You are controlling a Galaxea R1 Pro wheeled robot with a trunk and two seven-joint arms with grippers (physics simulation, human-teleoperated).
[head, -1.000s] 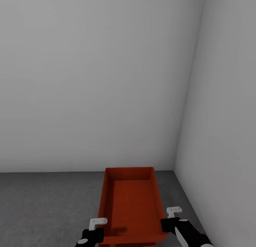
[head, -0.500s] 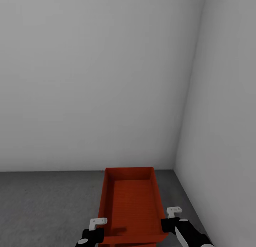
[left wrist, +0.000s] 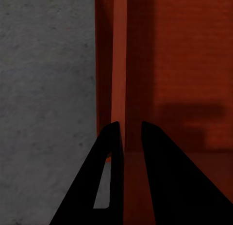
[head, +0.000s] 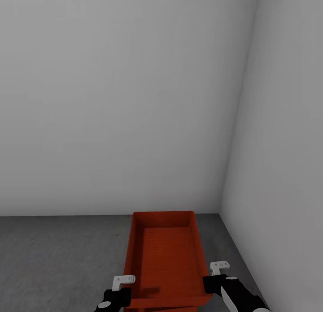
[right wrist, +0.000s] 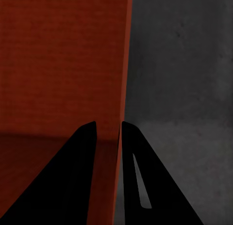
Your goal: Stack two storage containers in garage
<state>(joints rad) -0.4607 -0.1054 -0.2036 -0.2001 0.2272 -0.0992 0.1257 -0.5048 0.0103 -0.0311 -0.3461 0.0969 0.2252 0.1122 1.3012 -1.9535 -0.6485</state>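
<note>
Overhead first, head view: noted orange-red storage container (head: 167, 256) held low in the corner of the garage, between pale grey back wall (head: 121, 101) and side wall (head: 282, 137), over dark speckled floor (head: 58, 258). Near end in view just above the bottom frame edge. Glimpsed a strip of second container (head: 161, 309) just beneath the held one; too little showing to tell whether touching or apart. Left gripper (head: 117, 292) at the container's left long wall, right gripper (head: 217, 281) at the right long wall, both arms partly out of frame. Compared with a second earlier: container, grippers and view unchanged, no shift detected. Open floor wide to the left; on the right only a narrow strip before the side wall.

Left wrist view: saw dark fingers (left wrist: 109, 147) straddling the thin upright container wall (left wrist: 119, 65), one finger outside over the floor (left wrist: 46, 89), the other inside over the ribbed bottom; clamped on the wall.

Right wrist view: same picture mirrored, fingers (right wrist: 87, 147) pinching the container wall (right wrist: 125, 65), the container's inside to one side, grey floor (right wrist: 184, 65) to the other. Contact itself lost in shadow.
</note>
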